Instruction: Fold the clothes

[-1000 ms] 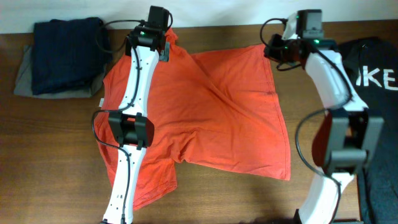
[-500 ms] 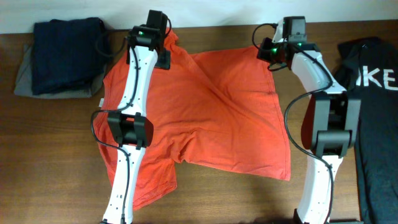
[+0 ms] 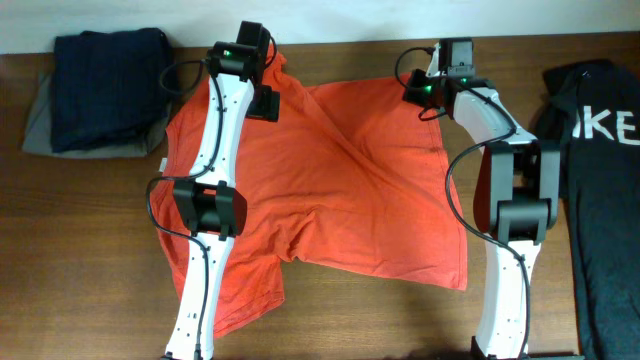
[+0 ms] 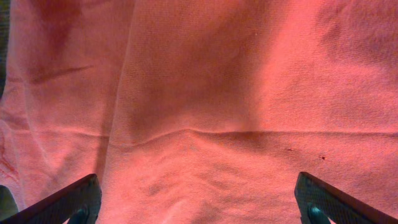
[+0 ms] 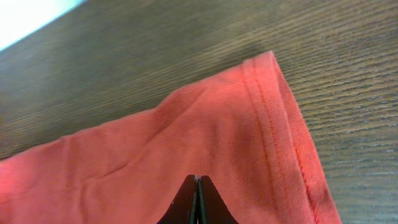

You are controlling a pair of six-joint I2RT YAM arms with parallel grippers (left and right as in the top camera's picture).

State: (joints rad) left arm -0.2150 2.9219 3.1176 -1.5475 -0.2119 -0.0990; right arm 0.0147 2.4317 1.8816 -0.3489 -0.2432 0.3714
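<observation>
Orange-red T-shirt point(image 3: 330, 190) lies spread on the wooden counter point(image 3: 100, 260), filling the middle from close to the far edge down toward the near edge. Mostly flat, not folded yet. 1 long diagonal crease runs from the far side toward the right-hand hem, and wrinkles bunch low in the middle. 1 sleeve sticks out toward the near left corner, partly under the left arm point(image 3: 205, 210), which reaches up along the shirt's left side.

Left fingers point(image 3: 263, 102) are over the cloth near the far edge, spread wide, nothing between them. Left wrist view shows both fingertips point(image 4: 71, 200) at the bottom corners of the frame, with plain T-shirt point(image 4: 199, 93) cloth and 1 shallow ridge across it between them.

Right fingers point(image 3: 421, 90) sit at the shirt's far right corner, pressed fully together with no gap. Right wrist view has the closed tips point(image 5: 196, 198) over the T-shirt point(image 5: 186, 143) just inside the stitched hem corner, with bare wood beyond it. Cannot tell if any cloth is pinched between them.

Folded dark blue garment point(image 3: 110, 85) sits on a grey garment point(image 3: 38, 125) at the far left corner, just beside the shirt's left side. Black garment point(image 3: 600, 200) with white lettering lies along the right edge, beside the right arm point(image 3: 515, 200).
</observation>
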